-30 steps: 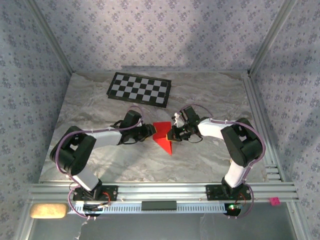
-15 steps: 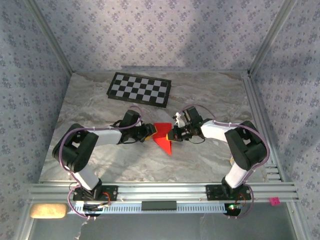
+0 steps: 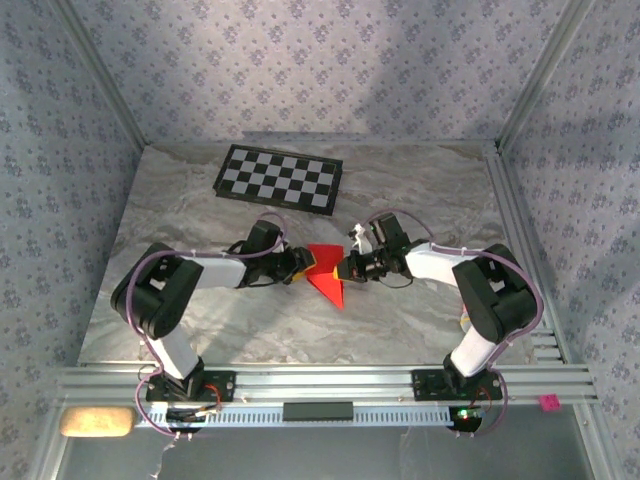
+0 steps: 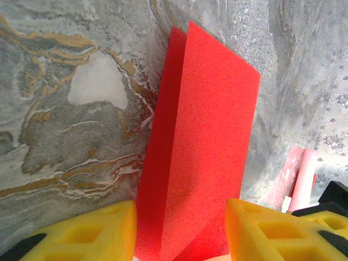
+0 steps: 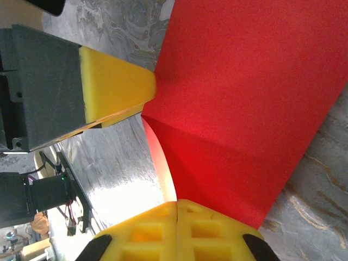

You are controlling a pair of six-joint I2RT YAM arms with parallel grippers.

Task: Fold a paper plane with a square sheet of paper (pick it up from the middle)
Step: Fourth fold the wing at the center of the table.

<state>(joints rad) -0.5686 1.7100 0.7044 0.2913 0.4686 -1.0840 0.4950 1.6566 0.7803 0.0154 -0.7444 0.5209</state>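
the creased red sheet of paper (image 3: 325, 276) lies mid-table (image 3: 420, 200). its edge is pinched in the clenched right gripper (image 3: 344, 270), seemingly as an anchor; the left gripper (image 3: 300, 266) is set with jaws apart astride its raised half, likely for folding.

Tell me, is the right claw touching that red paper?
Touching. In the right wrist view, the right gripper has its yellow pads shut on the square sheet of paper, whose fold runs into their seam.
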